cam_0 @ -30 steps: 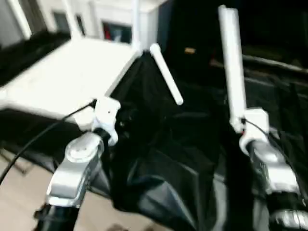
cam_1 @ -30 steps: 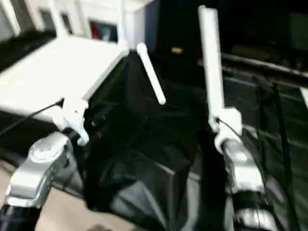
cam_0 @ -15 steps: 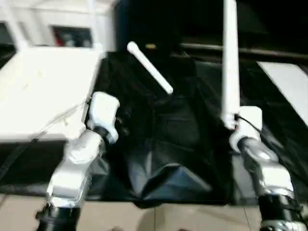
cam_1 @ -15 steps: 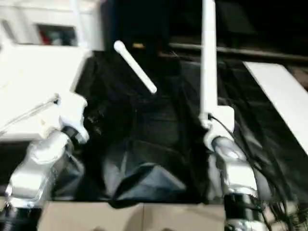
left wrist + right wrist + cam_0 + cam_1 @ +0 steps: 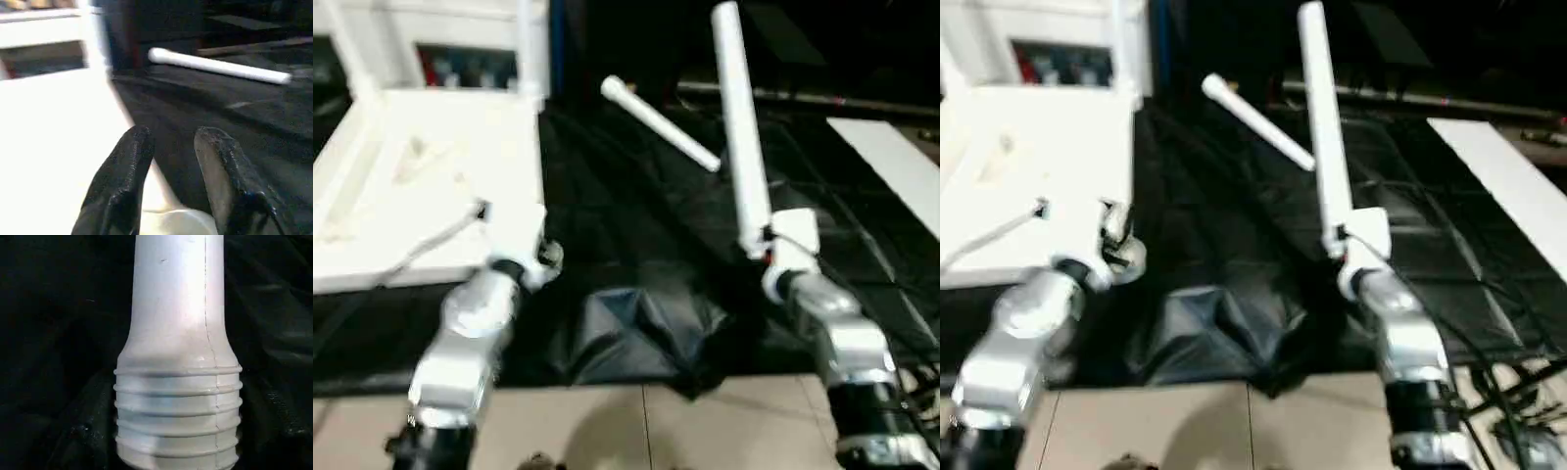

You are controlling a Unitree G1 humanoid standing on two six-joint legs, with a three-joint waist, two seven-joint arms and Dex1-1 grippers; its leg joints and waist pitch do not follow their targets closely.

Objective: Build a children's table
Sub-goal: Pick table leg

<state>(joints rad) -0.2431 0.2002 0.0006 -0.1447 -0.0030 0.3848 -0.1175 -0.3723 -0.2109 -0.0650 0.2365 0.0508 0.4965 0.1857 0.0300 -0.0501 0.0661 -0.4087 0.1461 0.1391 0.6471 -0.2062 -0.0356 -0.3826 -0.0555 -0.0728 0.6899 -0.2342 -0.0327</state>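
The white tabletop (image 5: 431,196) lies rim-up on the left, with two white legs (image 5: 533,44) standing in its far corners. My left gripper (image 5: 524,257) is at its near right corner. In the left wrist view the black fingers (image 5: 122,181) straddle the raised rim, closed on the rounded corner socket (image 5: 173,223). My right gripper (image 5: 769,245) is shut on another leg (image 5: 739,127), held nearly upright, top leaning left. Its ribbed screw end (image 5: 178,421) points down. A loose leg (image 5: 661,122) lies on the black cloth behind.
Black cloth (image 5: 636,323) covers the work surface and bunches up at the front edge above the tiled floor (image 5: 636,431). A white cabinet (image 5: 460,59) stands behind the tabletop. A flat white board (image 5: 891,166) lies at the right, with cables (image 5: 1518,392) below it.
The camera has swung, so the whole picture has shifted. The held leg, upright half a second ago, now leans left at its top. My left gripper stays at the tabletop's corner.
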